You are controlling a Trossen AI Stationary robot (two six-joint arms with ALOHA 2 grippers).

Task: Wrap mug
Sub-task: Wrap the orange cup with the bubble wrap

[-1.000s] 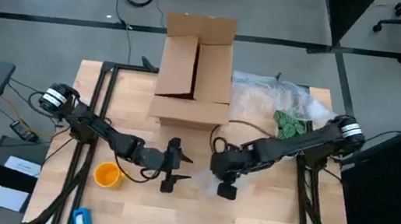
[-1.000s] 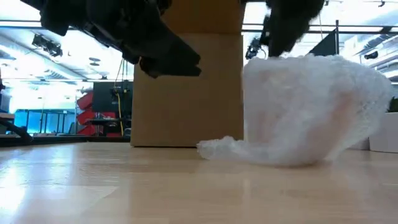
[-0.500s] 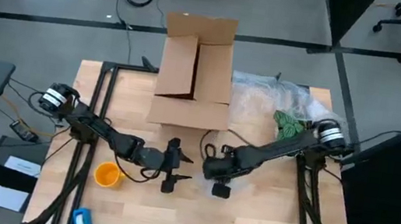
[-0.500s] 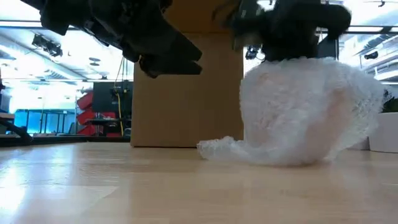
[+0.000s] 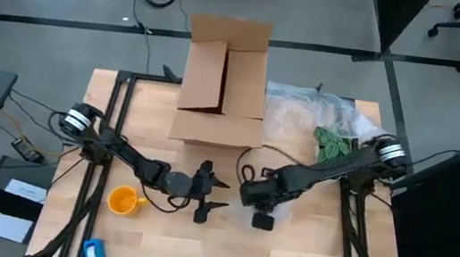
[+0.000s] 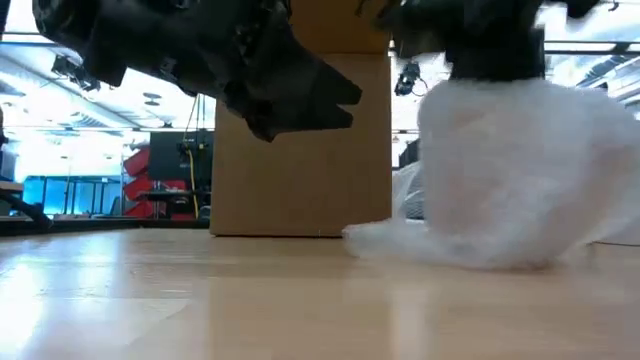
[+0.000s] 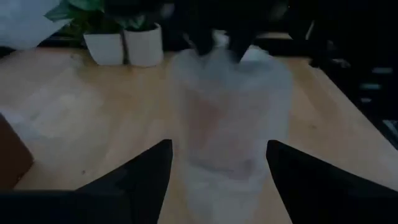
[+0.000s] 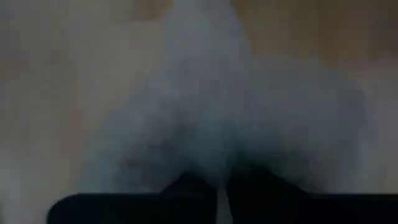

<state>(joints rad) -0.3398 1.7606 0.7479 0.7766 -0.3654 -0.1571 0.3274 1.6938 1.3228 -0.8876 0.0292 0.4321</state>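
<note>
The yellow-orange mug (image 5: pixel 123 199) stands on the table near the front left, and no gripper touches it. My right gripper (image 5: pixel 262 214) is at the table's middle, shut on a sheet of clear bubble wrap (image 6: pixel 515 180) that hangs below it. My left gripper (image 5: pixel 221 196) hovers open just to the left of the sheet and points at it. In the left wrist view the wrap (image 7: pixel 230 124) hangs beyond my left gripper's (image 7: pixel 217 146) spread fingers, apart from them. My right gripper pinches the bubble wrap's bunched top (image 8: pixel 214 155) between its two fingers, coming from above and pointing down. The sheet hangs below the fingers as a full rounded bundle around a pinkish object. Its lower end (image 6: pixel 400 235) trails on the table.
An open cardboard box (image 5: pixel 223 82) stands at the table's far middle. More clear plastic sheeting (image 5: pixel 304 112) and a green bundle (image 5: pixel 332 143) lie at the far right. Bare wood shows along the near edge (image 5: pixel 221 253).
My left gripper has moved toward the table's right, closer to the hanging wrap, staying open. My right gripper has shifted slightly left and then back right with the wrap, whose lower end has dragged along the table.
</note>
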